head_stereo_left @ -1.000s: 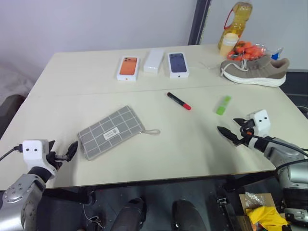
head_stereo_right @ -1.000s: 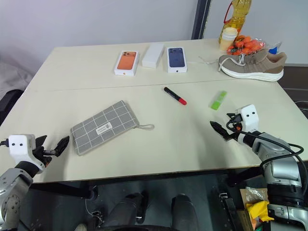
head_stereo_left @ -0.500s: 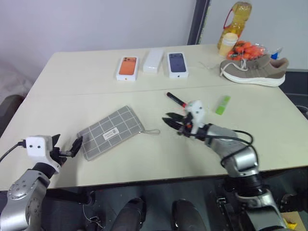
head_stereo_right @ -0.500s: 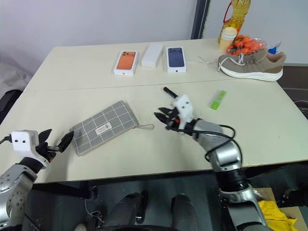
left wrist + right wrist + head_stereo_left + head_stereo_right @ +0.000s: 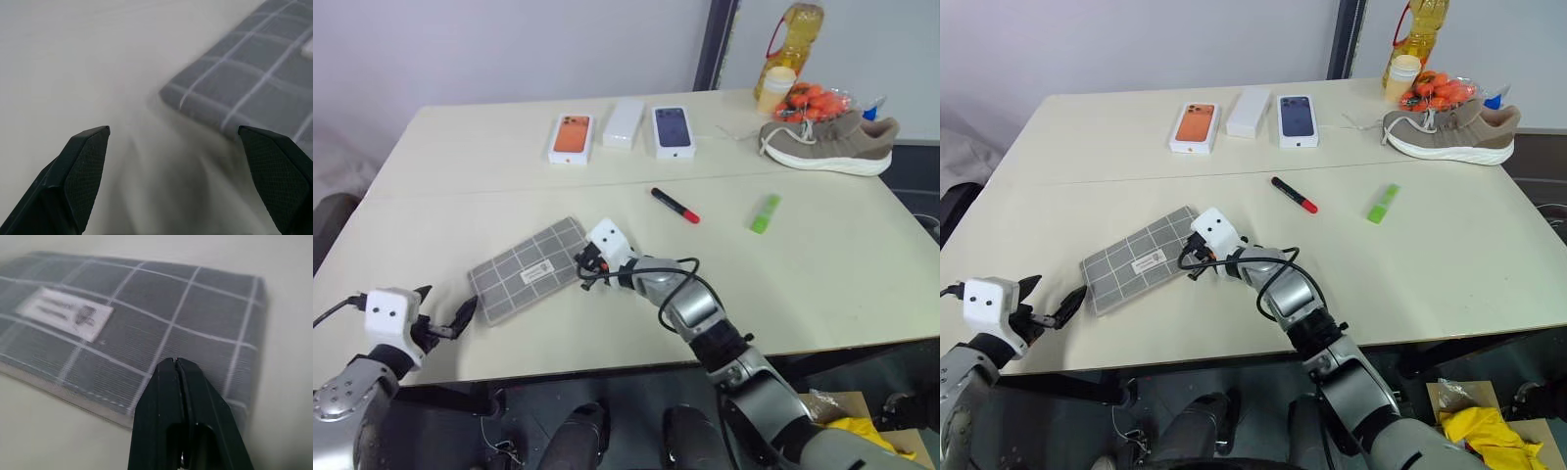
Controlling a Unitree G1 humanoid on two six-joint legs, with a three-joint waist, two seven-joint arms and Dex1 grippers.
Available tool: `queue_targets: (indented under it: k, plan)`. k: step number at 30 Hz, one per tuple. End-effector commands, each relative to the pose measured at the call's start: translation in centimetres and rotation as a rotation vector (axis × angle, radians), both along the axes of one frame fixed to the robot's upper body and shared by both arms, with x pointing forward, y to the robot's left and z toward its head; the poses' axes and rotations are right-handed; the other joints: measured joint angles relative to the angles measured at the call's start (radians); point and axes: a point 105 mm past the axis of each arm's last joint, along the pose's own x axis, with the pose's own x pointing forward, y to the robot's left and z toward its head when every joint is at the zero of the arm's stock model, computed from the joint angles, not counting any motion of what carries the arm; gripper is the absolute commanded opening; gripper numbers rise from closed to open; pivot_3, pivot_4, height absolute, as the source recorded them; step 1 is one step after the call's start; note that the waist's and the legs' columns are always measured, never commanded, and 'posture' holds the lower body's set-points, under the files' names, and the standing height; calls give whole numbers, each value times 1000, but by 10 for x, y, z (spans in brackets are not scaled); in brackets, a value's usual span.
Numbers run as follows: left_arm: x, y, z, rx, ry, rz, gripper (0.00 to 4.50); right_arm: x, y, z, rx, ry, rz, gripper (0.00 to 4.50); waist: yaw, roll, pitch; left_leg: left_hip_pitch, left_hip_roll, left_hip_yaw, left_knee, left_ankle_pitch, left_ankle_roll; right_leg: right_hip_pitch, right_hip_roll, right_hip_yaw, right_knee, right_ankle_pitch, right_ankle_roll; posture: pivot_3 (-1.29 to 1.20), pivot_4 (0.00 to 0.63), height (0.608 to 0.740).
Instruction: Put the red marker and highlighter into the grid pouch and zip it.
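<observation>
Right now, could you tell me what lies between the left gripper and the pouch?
Only bare table: the left wrist view shows the open left gripper just short of the pouch corner.

The grid pouch (image 5: 146, 328) label (image 5: 66, 313) carries print, seemingly too blurred to read

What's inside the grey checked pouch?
You can't tell. The pouch lies flat on the table, and its cloth hides the inside. The red marker and green highlighter are outside it, lying on the table.
</observation>
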Motion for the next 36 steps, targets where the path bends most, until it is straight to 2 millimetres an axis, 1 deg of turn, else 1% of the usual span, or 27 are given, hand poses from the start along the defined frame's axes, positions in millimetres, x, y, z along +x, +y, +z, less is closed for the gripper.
queue_targets:
  k: [1, 4, 6, 9, 12, 16, 18, 21, 23, 24, 25, 26, 27, 28, 29, 30, 32, 34, 36]
  plan:
    - [-9, 9, 9, 119, -6, -26, 4500, 10, -3, 2, 27, 32, -65, 52, 0, 0, 0, 0, 0, 0, 0, 0, 0, 0, 1, 0, 0, 0, 0, 0, 150, 740]
    - [-14, 8, 6, 231, 19, -96, 4500, 10, -1, 2, 50, 50, -67, 52, -1, 0, 0, 0, 1, 0, -1, 0, 0, -1, 1, 0, 0, 0, -1, 0, 150, 740]
    - [-13, 3, 3, 320, 16, -158, 4500, 10, -1, 1, 53, 56, -68, 52, 1, 1, 0, 0, 1, 0, -1, 0, -1, -1, 1, 0, 0, 0, -1, 0, 150, 740]
    - [-4, -11, 1, 499, -24, -301, 4500, 7, 1, -1, 48, 56, -61, 52, 2, 1, 0, 0, 0, 0, -1, 0, -1, -1, 1, 0, 0, 0, -1, 0, 150, 740]
    - [7, -23, -1, 620, -82, -413, 4500, 6, 4, -1, 49, 55, -55, 52, 1, 1, 0, 1, 0, 0, -1, 0, -1, -1, 1, 0, 1, 0, -1, 0, 150, 740]
    - [18, -38, -6, 727, -153, -551, 4500, 6, 6, 1, 52, 48, -54, 52, -2, 2, 0, 1, 1, 0, -2, 0, -1, -2, 1, 1, 2, 2, 1, 0, 150, 740]
    - [25, -45, -4, 766, -213, -598, 4500, 7, 6, 2, 52, 44, -59, 52, -2, 2, 0, 1, 1, 0, -2, 0, -1, -2, 1, 1, 2, 2, 2, 0, 150, 740]
    - [37, -58, 3, 780, -304, -653, 4500, 8, 4, 2, 46, 37, -69, 52, 0, 2, 0, 1, 0, 0, -2, 1, -1, -2, 1, 1, 3, 2, 2, 0, 150, 740]
    - [38, -68, 3, 781, -344, -719, 4500, 9, 3, 1, 42, 34, -78, 52, 0, 2, -1, 1, 0, 0, -2, 1, 0, -2, 1, 1, 3, 2, 2, 0, 150, 740]
    - [38, -71, 2, 782, -357, -748, 3971, 9, 2, 1, 42, 35, -83, 0, -2, 2, -1, 1, 0, 0, -2, 2, 0, -2, 1, 1, 3, 2, 2, 0, 150, 740]
    - [37, -73, 1, 778, -359, -773, 3715, 9, 1, 0, 39, 35, -86, 0, -4, 2, 0, 1, 0, 0, -2, 2, 0, -2, 1, 1, 3, 2, 2, 0, 150, 740]
    - [37, -74, -1, 778, -359, -792, 3195, 10, 0, 0, 37, 34, -89, 0, -6, 2, 0, 1, 0, 0, -2, 2, 0, -2, 1, 1, 3, 2, 2, 0, 150, 740]
    - [37, -75, -1, 774, -366, -804, 2788, 10, -1, -1, 35, 32, -93, 0, -6, 2, 0, 1, 0, 0, -2, 2, 0, -3, 1, 1, 3, 2, 2, 0, 150, 740]
    - [38, -76, -1, 771, -372, -809, 2167, 10, -2, -1, 34, 31, -95, 0, -7, 2, 0, 1, 0, 0, -3, 2, 0, -3, 1, 1, 3, 2, 2, 0, 150, 740]
    - [38, -76, -1, 769, -377, -811, 1713, 10, -2, -1, 33, 31, -96, 0, -7, 2, 0, 1, 0, 0, -3, 2, 1, -3, 1, 1, 3, 2, 2, 0, 150, 740]
    - [39, -75, -1, 762, -379, -809, 1071, 10, -3, -1, 34, 30, -99, 0, -6, 2, 0, 1, 0, 0, -3, 2, 1, -3, 1, 1, 3, 2, 2, 0, 150, 740]
    - [41, -74, -1, 745, -374, -798, 50, 11, -4, 0, 39, 24, -108, 0, -4, 2, -1, 1, 0, 0, -2, 2, 1, -2, 1, 1, 3, 2, 2, 0, 150, 740]
    - [44, -72, 1, 720, -375, -772, 50, 12, -6, 4, 53, 5, -118, 0, -6, 2, -1, 1, 0, 0, -2, 2, 1, -2, 1, 1, 3, 2, 2, 0, 150, 740]
    - [47, -73, 4, 671, -376, -734, 50, 16, -8, 13, 68, -34, -128, 0, -6, 2, 0, 1, 0, 0, -2, 2, 1, -2, 1, 1, 3, 2, 2, 0, 150, 740]
